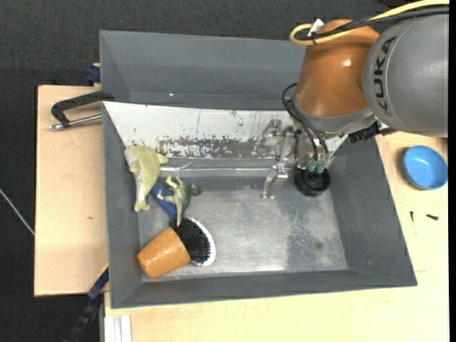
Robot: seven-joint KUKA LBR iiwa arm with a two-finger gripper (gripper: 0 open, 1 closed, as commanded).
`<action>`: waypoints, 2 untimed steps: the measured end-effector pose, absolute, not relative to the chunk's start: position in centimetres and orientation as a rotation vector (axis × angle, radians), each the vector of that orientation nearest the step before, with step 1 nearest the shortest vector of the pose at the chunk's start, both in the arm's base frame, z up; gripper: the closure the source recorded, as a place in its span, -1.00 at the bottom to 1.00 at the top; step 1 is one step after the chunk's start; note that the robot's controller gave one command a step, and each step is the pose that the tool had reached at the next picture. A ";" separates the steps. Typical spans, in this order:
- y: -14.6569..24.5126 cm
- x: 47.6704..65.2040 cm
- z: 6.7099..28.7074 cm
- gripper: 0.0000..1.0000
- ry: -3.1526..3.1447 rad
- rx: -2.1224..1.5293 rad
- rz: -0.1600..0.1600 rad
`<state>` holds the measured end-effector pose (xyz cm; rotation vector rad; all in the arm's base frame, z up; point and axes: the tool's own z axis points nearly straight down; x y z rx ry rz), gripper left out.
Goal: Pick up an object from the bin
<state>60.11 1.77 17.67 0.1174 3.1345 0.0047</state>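
Arm [413, 63] reaches in from the right, its orange cover [335, 70] over the bin's [256, 251] back right part, with a yellow cable [399, 11] looped over the top. Gripper [276, 177] is low against the foot of the back wall, right of centre, over bare floor. Its metal merges with the shiny wall behind it, so whether it is released or clenched cannot be told; nothing can be seen held in it. Just right of it, under the wrist, is a black round piece [311, 182], possibly part of the robot rather than a loose thing. All loose things lie at the left end, well apart from the gripper. A pale dinosaur [146, 171] is near the left wall towards the back. A small blue-green dinosaur [175, 195] lies just beside it, to its right and nearer the front. At the front left corner an orange cup [162, 255] lies on its side, touching a black brush [197, 241] with a white rim on its right. The nearest of these to the gripper is the small blue-green dinosaur. Outside the bin, on the right, is a blue bowl [425, 167].
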 end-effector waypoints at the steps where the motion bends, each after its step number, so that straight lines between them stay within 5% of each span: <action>1: 11.5 57.7 15.4 -1.00 3.143 0.077 0.007; 2: 19.4 55.6 7.2 -1.00 3.126 0.067 0.002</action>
